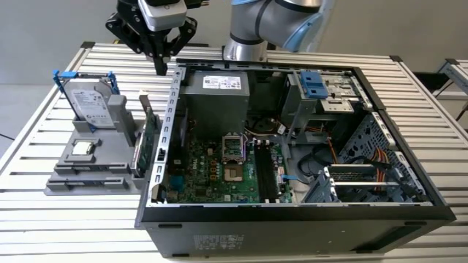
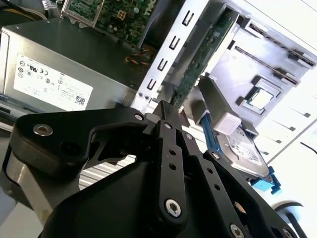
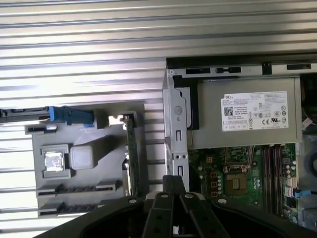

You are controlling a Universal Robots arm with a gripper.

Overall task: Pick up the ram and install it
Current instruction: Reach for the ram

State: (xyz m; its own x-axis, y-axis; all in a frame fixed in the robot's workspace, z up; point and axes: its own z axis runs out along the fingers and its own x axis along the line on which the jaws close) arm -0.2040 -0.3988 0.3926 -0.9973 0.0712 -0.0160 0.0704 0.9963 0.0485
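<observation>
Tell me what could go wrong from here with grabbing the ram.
1. The claw looks shut; lowered like that, it could jab the ram rather than straddle it.
2. The ram stands on edge close beside the upright green card, so an opened finger might clip that card.

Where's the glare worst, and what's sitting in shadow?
Second wrist view: the table slats past the gray holder blow out to white. First wrist view: bright glare bands cross the slats; the holder reads fine. Exterior view: even light, mild shine on the slats at the exterior view's left; inside the computer case is darkest, yet the motherboard shows.
</observation>
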